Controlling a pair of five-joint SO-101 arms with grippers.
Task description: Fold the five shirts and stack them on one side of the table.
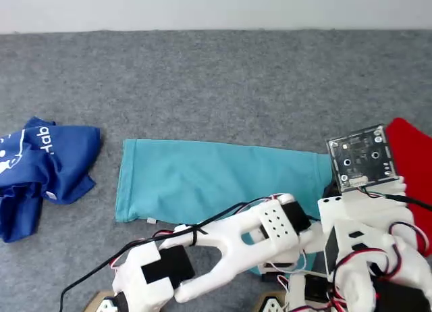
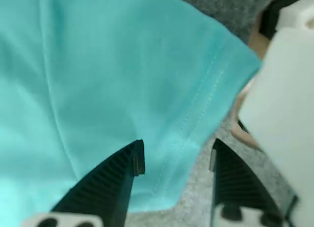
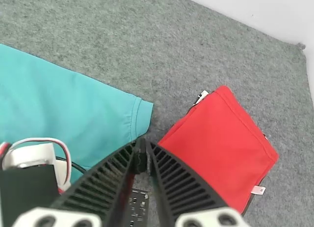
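My left hand gapes wide over the teal shirt, right at its stitched hem; right hand pinched closed, square-folded red shirt beside.

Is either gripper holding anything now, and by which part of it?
Nothing is held. The left gripper is open over the flat teal cloth shirt's hem; the right gripper is shut, empty.
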